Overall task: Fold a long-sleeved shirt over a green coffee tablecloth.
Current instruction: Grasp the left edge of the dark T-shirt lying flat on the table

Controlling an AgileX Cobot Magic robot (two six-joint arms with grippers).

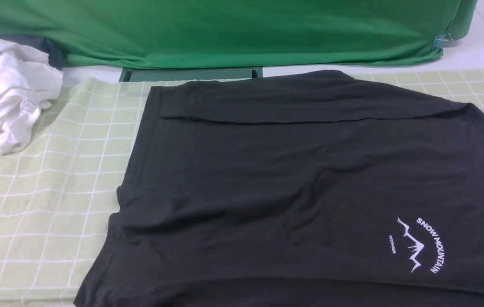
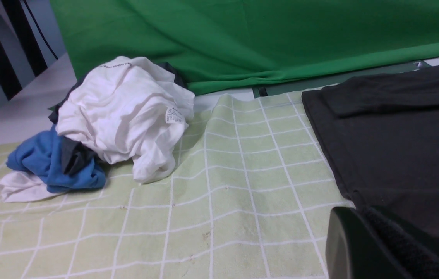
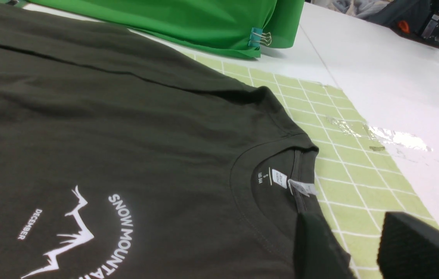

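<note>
Covering gridded tablecloth (image 1: 45, 192): soft black shirt (image 1: 293, 183)

white garment (image 1: 9, 85), blue cloth (image 2: 45, 162), green backdrop (image 1: 225, 30), perhaps clip (image 1: 440, 41)

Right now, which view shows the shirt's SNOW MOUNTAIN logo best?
The front view: the whole logo on the long-sleeved shirt is readable. The right wrist view cuts it off; the left wrist view misses it.

You see long-sleeved shirt (image 1: 293, 187) spread flat on green coffee tablecloth (image 1: 54, 204), collar toward right, fold along far edge; white garment (image 1: 7, 89) crumpled far left.
</note>
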